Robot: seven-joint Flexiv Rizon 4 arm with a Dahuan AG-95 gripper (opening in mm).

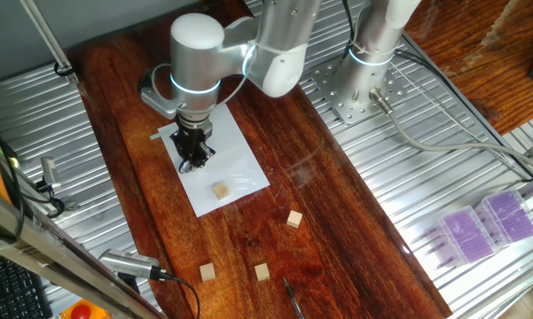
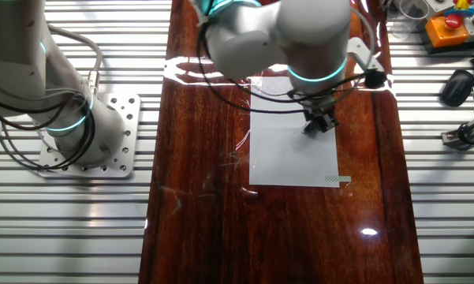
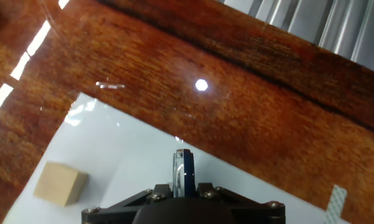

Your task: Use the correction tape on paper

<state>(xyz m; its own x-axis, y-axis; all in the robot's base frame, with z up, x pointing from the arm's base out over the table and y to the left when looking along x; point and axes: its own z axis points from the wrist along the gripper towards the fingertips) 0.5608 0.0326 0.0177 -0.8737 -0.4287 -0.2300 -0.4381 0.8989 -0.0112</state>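
Observation:
The white paper (image 1: 235, 168) lies on the dark wooden board; it also shows in the other fixed view (image 2: 288, 154) and the hand view (image 3: 112, 162). My gripper (image 1: 195, 159) stands over the paper near its left edge, shut on the correction tape (image 3: 183, 171), a dark dispenser with a pale rim held edge-on between the fingers. Its tip points down at the sheet; I cannot tell if it touches. In the other fixed view the gripper (image 2: 319, 122) is near the paper's right edge.
A tan wooden cube (image 1: 220, 190) sits on the paper near the gripper, also in the hand view (image 3: 61, 183). Three more cubes (image 1: 293, 219) (image 1: 262, 271) (image 1: 207, 272) lie on the board. A pen (image 1: 293, 297) lies near the front. A tape strip (image 3: 336, 198) holds the paper's corner.

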